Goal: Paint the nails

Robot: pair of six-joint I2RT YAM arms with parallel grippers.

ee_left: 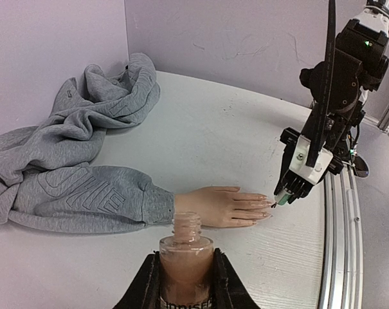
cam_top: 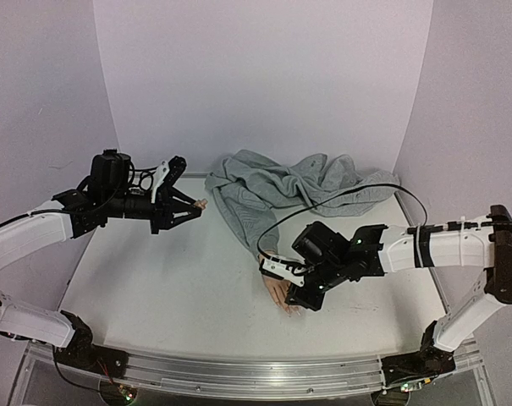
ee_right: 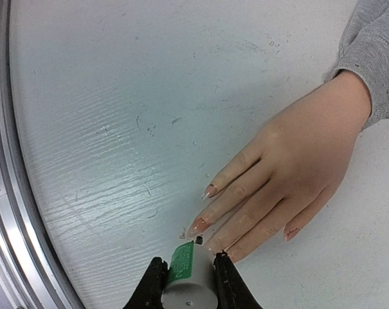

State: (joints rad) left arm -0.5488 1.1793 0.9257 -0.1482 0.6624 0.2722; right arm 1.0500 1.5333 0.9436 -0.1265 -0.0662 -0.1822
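Note:
The flesh-coloured mannequin hand lies flat on the white table, its wrist in a grey sweatshirt sleeve. Its pale glossy nails point at the near rail. My right gripper is shut on a grey brush cap with a green label. The dark brush tip sits at the fingertips, between the middle and ring nails. My left gripper is shut on an open bottle of pinkish polish, held above the table at the left.
The rest of the grey sweatshirt is bunched at the back of the table. An aluminium rail runs along the near edge. A black cable loops over the right arm. White walls stand on three sides.

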